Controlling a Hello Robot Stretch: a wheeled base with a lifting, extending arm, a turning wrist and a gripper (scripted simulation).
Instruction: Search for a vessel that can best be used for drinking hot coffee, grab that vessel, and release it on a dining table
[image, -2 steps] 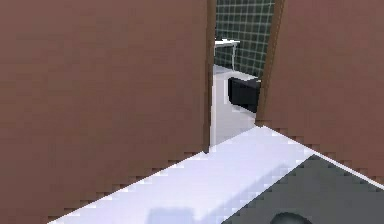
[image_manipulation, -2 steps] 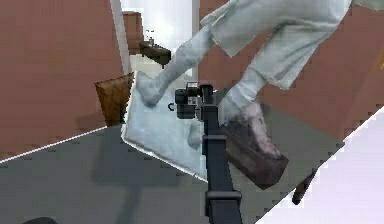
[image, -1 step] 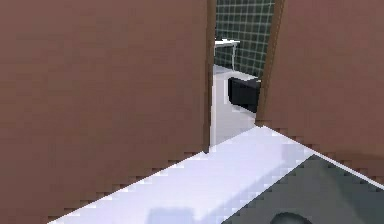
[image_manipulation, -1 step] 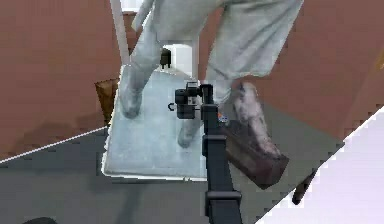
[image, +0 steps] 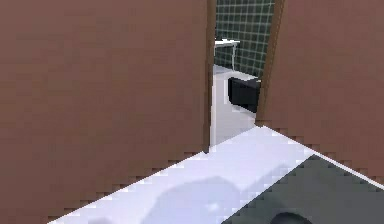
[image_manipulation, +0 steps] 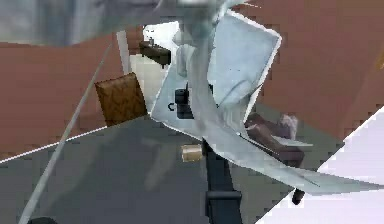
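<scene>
In the arm side view the dark arm bar (image_manipulation: 222, 188) rises from the bottom edge. Pale grey sheet-like shapes (image_manipulation: 215, 95) cross its upper part. I cannot make out the far end of the gripper (image_manipulation: 200, 146) among them, so I cannot tell whether it holds anything. A small tan cylinder-like blob (image_manipulation: 191, 151) shows just left of the arm over the grey floor. No clear cup shape can be told.
The forward view has a brown wall (image: 100, 80) on its left and a doorway (image: 240, 70) to a green-tiled room holding a white table and a black box-like object. A dark rug (image: 320, 195) lies at bottom right. The arm side view shows a brown wooden box (image_manipulation: 122, 98) and a dark red seat (image_manipulation: 272, 137).
</scene>
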